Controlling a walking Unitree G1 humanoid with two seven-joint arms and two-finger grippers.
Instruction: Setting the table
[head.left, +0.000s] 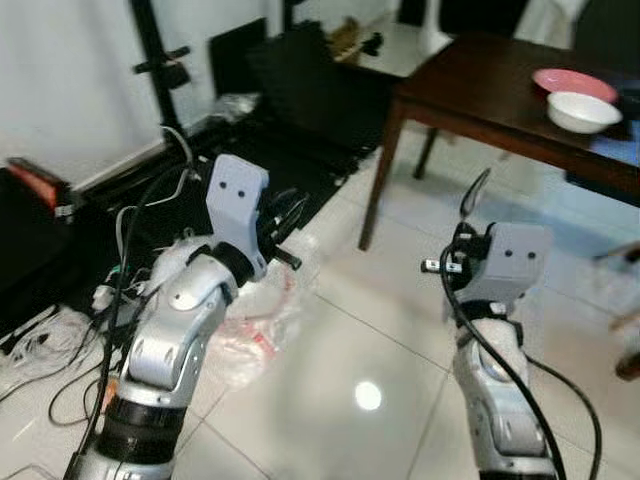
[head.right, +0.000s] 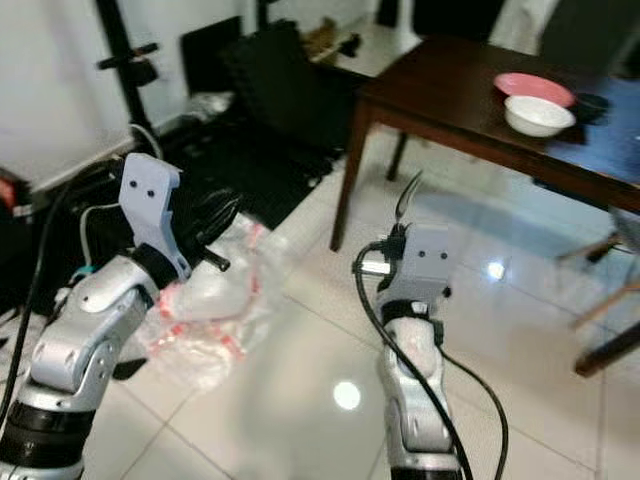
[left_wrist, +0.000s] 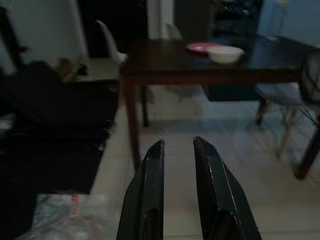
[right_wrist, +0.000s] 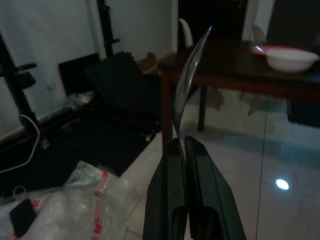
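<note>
Pinching a spoon upright, bowl end up (toward the table), right tool; left tool spread.

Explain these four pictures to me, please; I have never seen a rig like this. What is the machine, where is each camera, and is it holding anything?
It is a walking humanoid robot with two silver arms. The two wide pictures come from its head, looking down; the two dark ones come from cameras on its wrists. The right gripper is shut on a metal spoon that stands up from its fingers. The left gripper is open and holds nothing. Ahead stands a dark wooden table with a white bowl beside a pink plate. Clear plastic bags lie on the tiled floor.
</note>
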